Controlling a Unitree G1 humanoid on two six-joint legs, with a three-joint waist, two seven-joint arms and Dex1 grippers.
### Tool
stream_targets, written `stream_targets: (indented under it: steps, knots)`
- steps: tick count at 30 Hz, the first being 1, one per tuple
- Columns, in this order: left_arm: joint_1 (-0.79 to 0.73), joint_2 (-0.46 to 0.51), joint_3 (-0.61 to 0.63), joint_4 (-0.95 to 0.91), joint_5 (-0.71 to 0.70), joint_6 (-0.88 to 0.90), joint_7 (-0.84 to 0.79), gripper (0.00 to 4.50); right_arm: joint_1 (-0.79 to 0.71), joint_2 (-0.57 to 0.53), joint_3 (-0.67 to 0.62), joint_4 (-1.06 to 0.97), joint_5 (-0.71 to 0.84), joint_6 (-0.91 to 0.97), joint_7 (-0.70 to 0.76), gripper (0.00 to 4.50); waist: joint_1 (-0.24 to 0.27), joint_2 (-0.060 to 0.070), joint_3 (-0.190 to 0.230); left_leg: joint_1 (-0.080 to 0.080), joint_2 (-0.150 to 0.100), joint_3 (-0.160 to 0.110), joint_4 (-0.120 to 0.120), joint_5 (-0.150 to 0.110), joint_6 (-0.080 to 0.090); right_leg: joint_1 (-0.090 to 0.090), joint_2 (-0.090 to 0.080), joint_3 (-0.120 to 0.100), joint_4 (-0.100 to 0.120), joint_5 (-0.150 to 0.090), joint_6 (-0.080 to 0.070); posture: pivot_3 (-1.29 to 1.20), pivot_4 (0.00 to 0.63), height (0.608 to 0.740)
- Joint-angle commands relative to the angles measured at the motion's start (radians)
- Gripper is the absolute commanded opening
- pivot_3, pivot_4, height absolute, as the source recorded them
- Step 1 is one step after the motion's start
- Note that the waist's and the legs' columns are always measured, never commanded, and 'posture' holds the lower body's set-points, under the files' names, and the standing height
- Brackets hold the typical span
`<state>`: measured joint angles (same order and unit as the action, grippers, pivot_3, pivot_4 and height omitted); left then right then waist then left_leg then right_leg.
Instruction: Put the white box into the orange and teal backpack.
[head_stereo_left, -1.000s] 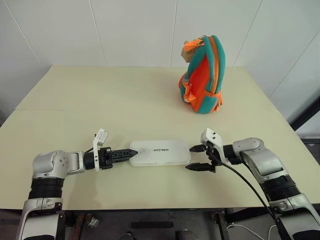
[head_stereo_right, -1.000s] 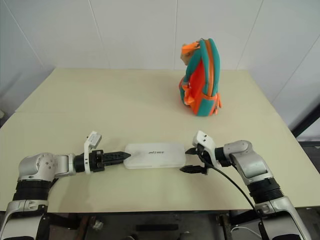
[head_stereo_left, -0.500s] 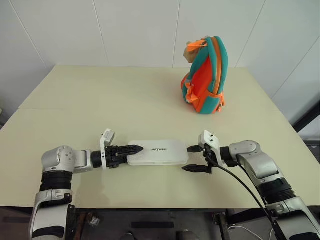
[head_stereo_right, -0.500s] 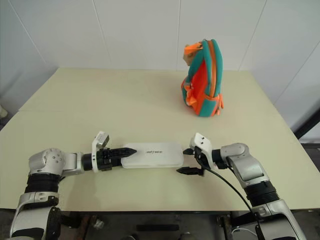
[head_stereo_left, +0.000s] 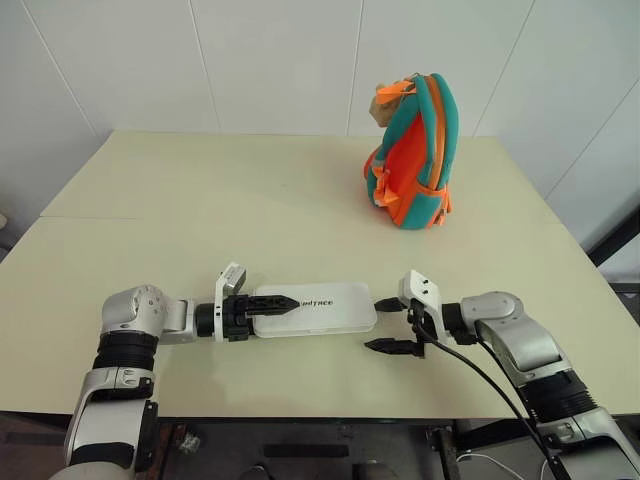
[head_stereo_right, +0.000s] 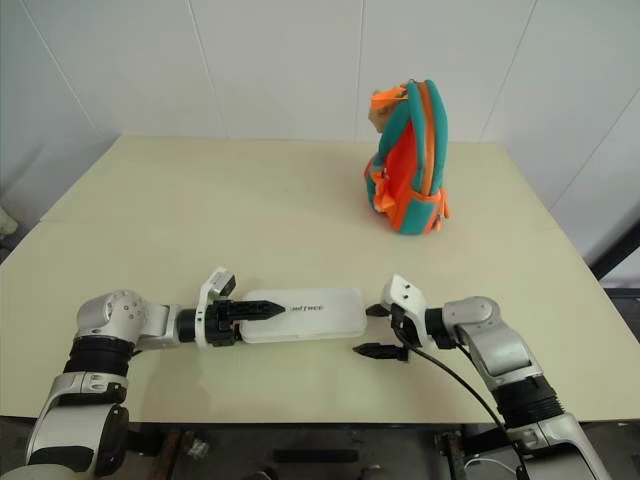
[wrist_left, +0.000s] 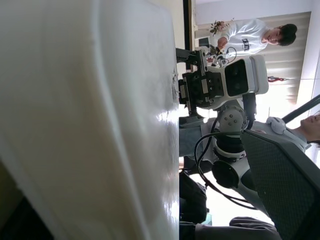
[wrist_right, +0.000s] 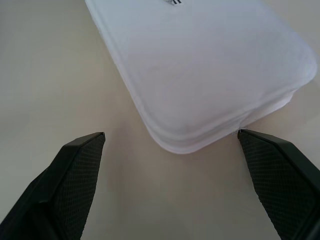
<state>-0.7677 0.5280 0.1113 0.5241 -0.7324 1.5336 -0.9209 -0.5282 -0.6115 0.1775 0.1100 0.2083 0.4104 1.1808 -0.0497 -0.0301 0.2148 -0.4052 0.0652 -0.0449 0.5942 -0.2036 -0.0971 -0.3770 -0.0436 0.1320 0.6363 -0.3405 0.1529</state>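
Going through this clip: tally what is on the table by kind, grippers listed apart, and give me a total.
White box: 1
Orange and teal backpack: 1, with a tan plush charm at its top
Robot grippers: 2, the left gripper and the right gripper, one at each end of the box
Total: 2 things on the table, plus 2 grippers

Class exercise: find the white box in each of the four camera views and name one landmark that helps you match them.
Left eye view: white box, near table edge, centre.
Right eye view: same spot.
Left wrist view: its pale surface close up.
Right wrist view: its rounded end.
Shared landmark: right gripper at the box's end.
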Motion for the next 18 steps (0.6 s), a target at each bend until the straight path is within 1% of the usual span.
stream_targets:
  steps: [1,8,10,12,15,18]
  knots:
    - [0.013,-0.030,-0.036,0.062,0.027,0.004,0.010,3.91,0.027,-0.017,-0.040,-0.061,0.021,-0.020,-0.018,4.50,0.000,0.000,0.000,0.000,0.000,0.000,0.000,0.000,0.000,0.000,0.000,0.000,0.000,0.000,0.000,0.00,0.150,0.740]
    - [0.019,-0.050,-0.036,0.047,0.029,-0.003,0.011,1.84,0.074,-0.015,-0.083,-0.134,0.042,-0.004,-0.065,4.50,-0.001,0.000,0.000,0.000,0.000,0.000,0.000,0.000,0.000,0.000,0.000,0.000,0.000,0.000,0.000,0.00,0.150,0.740]
    - [0.022,-0.052,-0.030,0.032,0.022,-0.001,0.004,1.38,0.075,-0.018,-0.116,-0.156,0.059,0.010,-0.090,4.50,0.002,0.000,0.000,0.000,0.000,-0.001,0.000,0.000,0.000,0.000,0.000,0.000,0.000,0.000,0.000,0.00,0.150,0.740]
    - [0.023,-0.055,-0.015,0.012,0.017,-0.009,0.008,1.37,0.063,-0.028,-0.163,-0.174,0.072,0.031,-0.126,4.50,0.004,0.000,0.000,0.000,0.000,-0.001,0.001,0.000,0.000,0.000,0.000,0.000,0.000,0.000,0.000,0.00,0.150,0.740]
    - [0.035,-0.067,0.077,-0.009,-0.003,-0.034,0.038,1.37,0.034,-0.030,-0.276,-0.208,0.115,0.094,-0.222,4.50,0.007,0.000,0.000,0.000,0.000,-0.001,0.000,0.000,0.000,0.000,0.000,0.000,0.000,0.000,0.000,0.00,0.150,0.740]
    - [0.050,-0.072,0.168,-0.017,-0.008,-0.079,0.079,1.36,-0.020,-0.033,-0.337,-0.199,0.113,0.120,-0.316,4.50,0.007,0.000,0.000,0.000,0.000,-0.001,0.000,0.000,0.000,0.000,0.000,0.000,0.000,0.000,0.000,0.00,0.150,0.740]
